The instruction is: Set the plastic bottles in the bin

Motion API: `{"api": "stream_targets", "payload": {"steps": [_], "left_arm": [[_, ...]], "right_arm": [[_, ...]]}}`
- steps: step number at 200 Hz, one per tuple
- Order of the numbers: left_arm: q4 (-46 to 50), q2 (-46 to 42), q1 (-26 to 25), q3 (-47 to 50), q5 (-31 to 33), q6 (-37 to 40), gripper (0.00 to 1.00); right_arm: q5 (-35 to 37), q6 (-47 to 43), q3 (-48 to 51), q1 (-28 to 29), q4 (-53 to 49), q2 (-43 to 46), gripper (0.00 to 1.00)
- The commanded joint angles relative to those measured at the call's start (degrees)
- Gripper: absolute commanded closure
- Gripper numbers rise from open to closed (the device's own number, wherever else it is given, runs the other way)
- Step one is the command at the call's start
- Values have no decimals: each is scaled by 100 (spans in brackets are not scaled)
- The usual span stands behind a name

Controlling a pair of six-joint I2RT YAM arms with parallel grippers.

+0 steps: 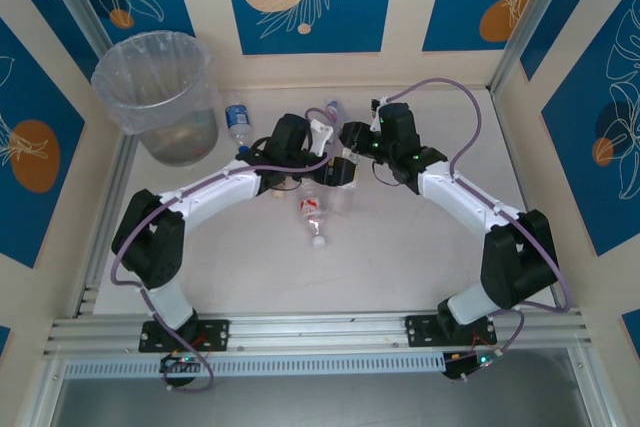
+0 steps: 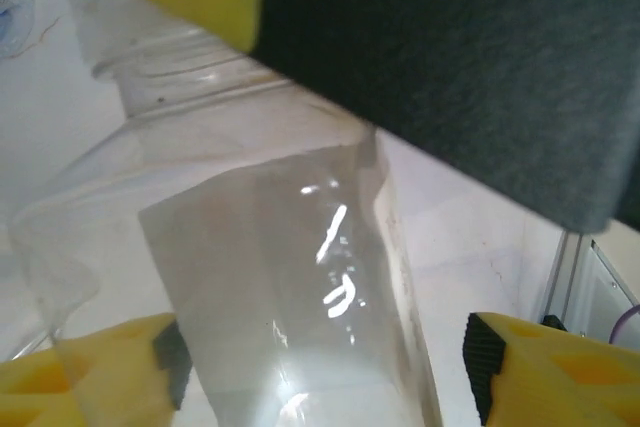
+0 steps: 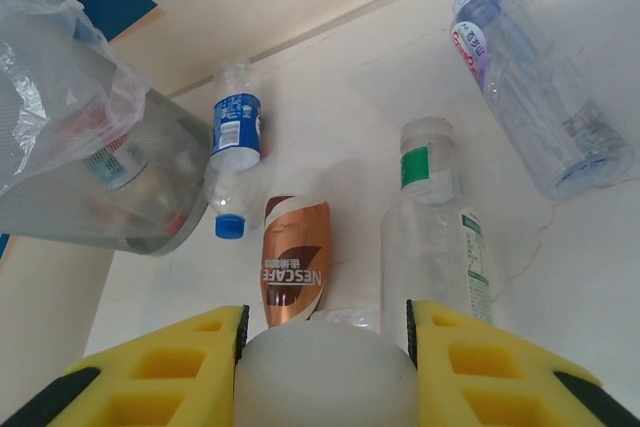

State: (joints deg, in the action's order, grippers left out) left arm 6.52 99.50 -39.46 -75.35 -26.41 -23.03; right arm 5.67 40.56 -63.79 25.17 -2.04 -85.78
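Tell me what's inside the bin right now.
Through the clear wall of the bin, the right wrist view shows bottles lying near the bottom, one with a red-and-white label. The crinkled liner blurs the rest, so they can't be counted.

Bin clear. Near it: blue-label bottle with blue cap, brown-label bottle, green-label bottle. Right claw yellow, gripped bottle clear.

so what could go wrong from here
1. The left gripper is closing around the clear bottle, one pad off it; if the right gripper lets go early, it may drop.
2. The thin wall looks creased and could buckle or slip.
3. The blue-label bottle sits beside the bin and might get knocked on the way.
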Motion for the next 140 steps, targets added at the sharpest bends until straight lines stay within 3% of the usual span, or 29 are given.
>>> {"api": "stream_targets", "payload": {"steps": [1,78,109,140], "left_arm": [[179,9,-141,-252,83,331,32],[235,-16,-178,-234,185,457,45],[196,1,-184,-283,-75,477,48],[208,17,-185,-296,48,474,49]], "right_arm": [[12,36,-168,42,-155,206,74],[-70,86,-160,26,-190,294,74],[-134,58,-225,23,-292,286,72],[-180,31,-246,6,-367,310,71]]}}
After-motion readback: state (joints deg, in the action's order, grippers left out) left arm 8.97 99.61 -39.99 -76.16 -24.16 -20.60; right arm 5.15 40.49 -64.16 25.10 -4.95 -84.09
